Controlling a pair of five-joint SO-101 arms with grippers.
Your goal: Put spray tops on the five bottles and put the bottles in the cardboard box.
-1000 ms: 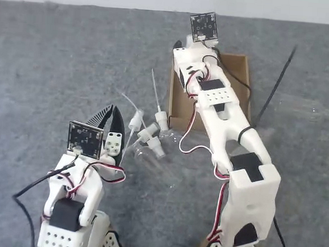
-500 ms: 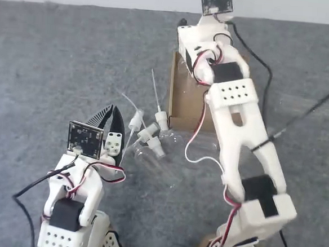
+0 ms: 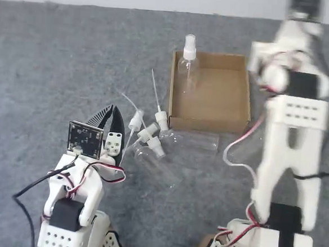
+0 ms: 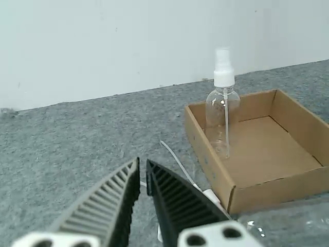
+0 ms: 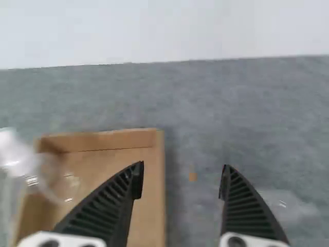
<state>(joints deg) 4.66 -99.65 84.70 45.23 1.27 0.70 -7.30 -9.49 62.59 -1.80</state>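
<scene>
A clear bottle (image 3: 187, 66) with a white spray top stands upright in the far left corner of the cardboard box (image 3: 234, 119). It also shows in the left wrist view as the bottle (image 4: 222, 110) inside the box (image 4: 267, 149). Several loose spray tops (image 3: 147, 134) with long tubes lie left of the box's near corner, with clear uncapped bottles (image 3: 196, 140) lying beside them. My left gripper (image 3: 113, 115) rests shut and empty just left of the tops. My right gripper (image 5: 182, 180) is open and empty, hanging over the right edge of the box (image 5: 103, 170).
The right arm (image 3: 293, 118) stands tall over the table to the right of the box. Grey carpet-like cloth (image 3: 56, 59) covers the table, with free room at the left and far side. A pale wall runs behind.
The right arm has swung from over the box's left side to the right and pulled away, leaving the capped bottle standing in the box. The left arm has not moved.
</scene>
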